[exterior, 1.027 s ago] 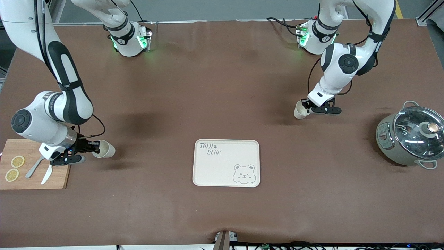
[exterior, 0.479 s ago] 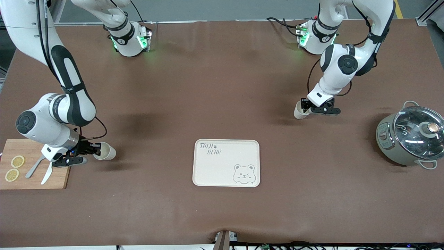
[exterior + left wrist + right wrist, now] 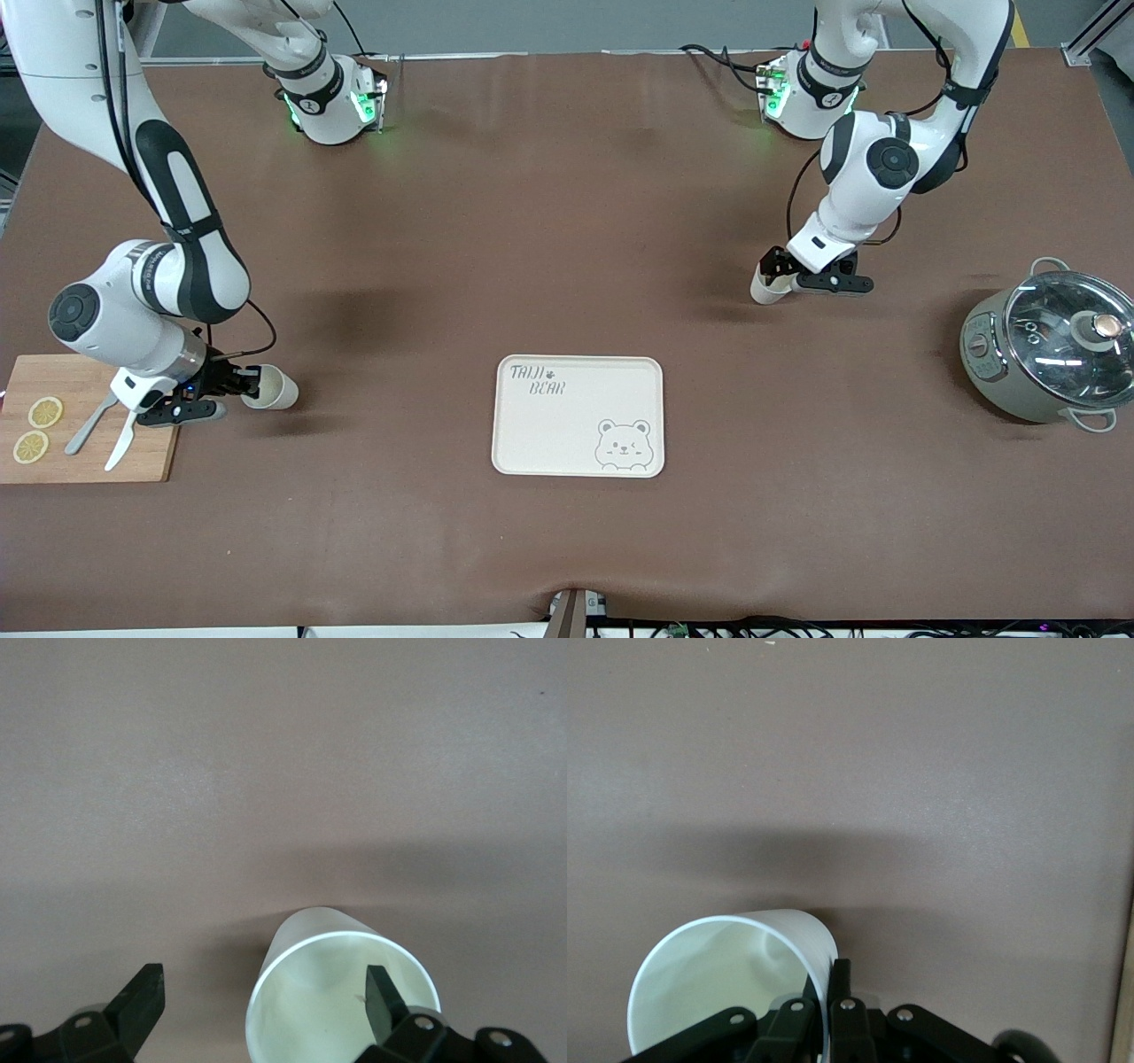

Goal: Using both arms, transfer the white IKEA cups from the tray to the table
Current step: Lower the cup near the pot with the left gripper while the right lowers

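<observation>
One white cup [image 3: 275,388] lies tilted on its side in my right gripper [image 3: 241,383], low over the table beside the wooden board. In the right wrist view the fingers [image 3: 840,979] pinch the cup's [image 3: 726,979] rim wall, one inside and one outside. The other white cup [image 3: 762,290] is at my left gripper [image 3: 772,266], tilted, toward the left arm's end of the table. In the left wrist view the left gripper [image 3: 263,981] is open wide: one finger [image 3: 381,992] is inside the cup [image 3: 328,1010], the other stands well clear outside it.
A cream bear tray [image 3: 549,434] lies at the table's middle, nearer the front camera than both cups. A grey-green pot with a glass lid [image 3: 1045,354] stands at the left arm's end. A wooden board [image 3: 80,461] with lemon slices and cutlery lies at the right arm's end.
My right gripper has moved slightly toward the tray and lower with its cup. The left gripper and its cup have barely shifted.
</observation>
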Tool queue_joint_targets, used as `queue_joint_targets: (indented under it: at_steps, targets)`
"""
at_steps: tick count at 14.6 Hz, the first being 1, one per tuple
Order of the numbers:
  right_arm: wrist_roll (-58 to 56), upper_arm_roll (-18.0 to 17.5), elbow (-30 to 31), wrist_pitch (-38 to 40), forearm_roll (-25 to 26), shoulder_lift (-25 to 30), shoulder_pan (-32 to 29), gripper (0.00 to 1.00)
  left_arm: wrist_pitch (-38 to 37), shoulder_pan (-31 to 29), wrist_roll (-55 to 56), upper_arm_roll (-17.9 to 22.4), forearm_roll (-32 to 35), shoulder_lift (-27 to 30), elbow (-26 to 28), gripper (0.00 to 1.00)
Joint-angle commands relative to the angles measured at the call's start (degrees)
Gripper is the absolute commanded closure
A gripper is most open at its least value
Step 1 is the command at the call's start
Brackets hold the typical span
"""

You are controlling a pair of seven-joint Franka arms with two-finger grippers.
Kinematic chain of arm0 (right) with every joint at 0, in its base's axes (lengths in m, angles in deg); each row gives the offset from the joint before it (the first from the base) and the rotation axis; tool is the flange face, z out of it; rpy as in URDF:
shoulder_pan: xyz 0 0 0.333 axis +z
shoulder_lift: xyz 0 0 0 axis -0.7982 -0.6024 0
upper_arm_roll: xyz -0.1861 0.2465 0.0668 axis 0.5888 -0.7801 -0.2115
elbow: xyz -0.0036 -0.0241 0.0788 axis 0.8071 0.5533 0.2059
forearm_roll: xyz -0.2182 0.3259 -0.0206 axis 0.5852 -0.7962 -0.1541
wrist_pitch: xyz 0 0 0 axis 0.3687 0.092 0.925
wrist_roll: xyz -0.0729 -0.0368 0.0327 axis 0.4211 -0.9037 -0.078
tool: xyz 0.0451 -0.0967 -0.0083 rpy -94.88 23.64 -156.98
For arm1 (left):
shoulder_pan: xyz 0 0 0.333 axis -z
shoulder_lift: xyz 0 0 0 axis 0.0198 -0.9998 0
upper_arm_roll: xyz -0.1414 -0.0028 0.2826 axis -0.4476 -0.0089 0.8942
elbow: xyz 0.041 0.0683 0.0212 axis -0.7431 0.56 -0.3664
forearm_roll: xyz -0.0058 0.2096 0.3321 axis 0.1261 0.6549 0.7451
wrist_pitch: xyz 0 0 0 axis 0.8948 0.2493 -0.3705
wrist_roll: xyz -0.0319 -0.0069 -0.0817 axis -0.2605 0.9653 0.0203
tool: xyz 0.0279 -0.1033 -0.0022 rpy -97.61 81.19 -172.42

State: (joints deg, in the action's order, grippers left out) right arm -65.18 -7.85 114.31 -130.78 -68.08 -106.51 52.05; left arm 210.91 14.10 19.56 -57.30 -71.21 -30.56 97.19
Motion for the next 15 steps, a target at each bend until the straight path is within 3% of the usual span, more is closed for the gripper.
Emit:
queue_joint_targets:
  at_steps: [1, 7, 14, 15]
  targets:
    - [-1.27, -0.8, 1.17, -1.2, -1.53, 0.51, -0.77, 1.0, -6.22, -0.49, -1.61, -0.35, -2.01, 5.09, -0.52, 0.0]
    - [-1.36, -0.8, 1.26, -1.46, -1.53, 0.51, -0.86, 1.0, -27.66, -0.57, 0.4, -0.09, -2.27, 9.15, -11.84, 0.0]
    - [-2.06, -0.8, 1.96, -2.51, -1.61, 0.59, -0.94, 1.0, -41.82, -4.08, 3.56, 0.17, -2.27, 3.98, -32.14, 0.0]
    - [-2.06, -0.8, 1.96, -2.43, -1.53, 0.51, -0.94, 0.87, -43.75, -4.53, 3.75, 0.18, -2.19, 3.36, -34.78, 0.0]
